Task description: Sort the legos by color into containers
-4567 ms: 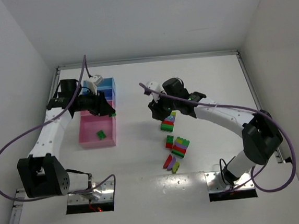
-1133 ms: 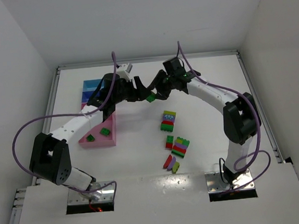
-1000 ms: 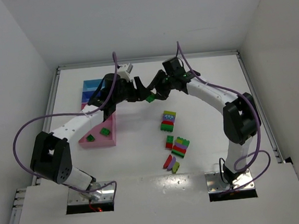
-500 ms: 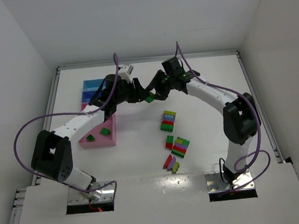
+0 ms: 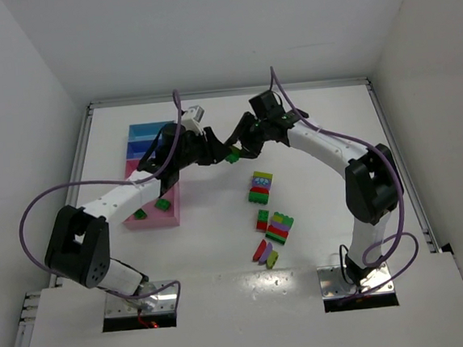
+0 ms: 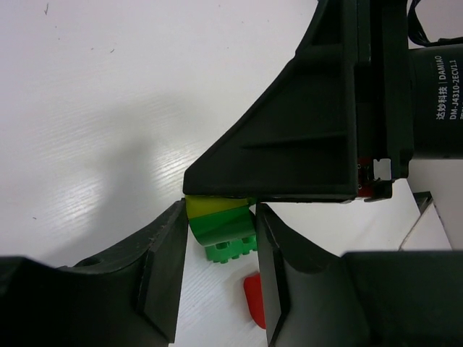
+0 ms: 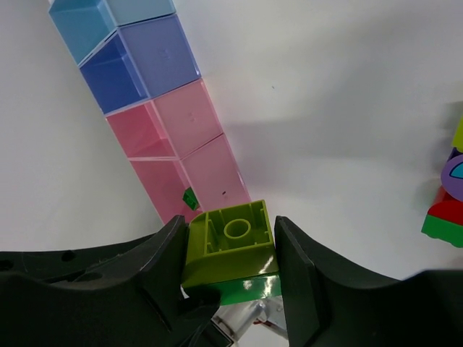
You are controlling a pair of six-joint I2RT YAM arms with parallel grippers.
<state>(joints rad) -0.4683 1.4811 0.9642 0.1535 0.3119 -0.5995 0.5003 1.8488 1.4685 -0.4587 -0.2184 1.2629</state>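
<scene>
- Left pincer is narrow, its fingers pressed on both sides of the green brick, held up above the counter.
- Right pincer is clamped on the yellow-green brick, which is stacked on that green one, so the two pincers meet nose to nose on one small pair.
- As I judge it, the coming move turns on that shared hold: the right pincer must let go and the left keep the whole pair, still joined.
- Containers run far-to-near along my left side. The big pink compartment (two green legos already lie in it) sits left of the left pincer and nearer my bases, so the left arm is closer.
- My own left forearm crosses over that compartment.
- Unsorted stacks lie well apart, to the right.
</scene>
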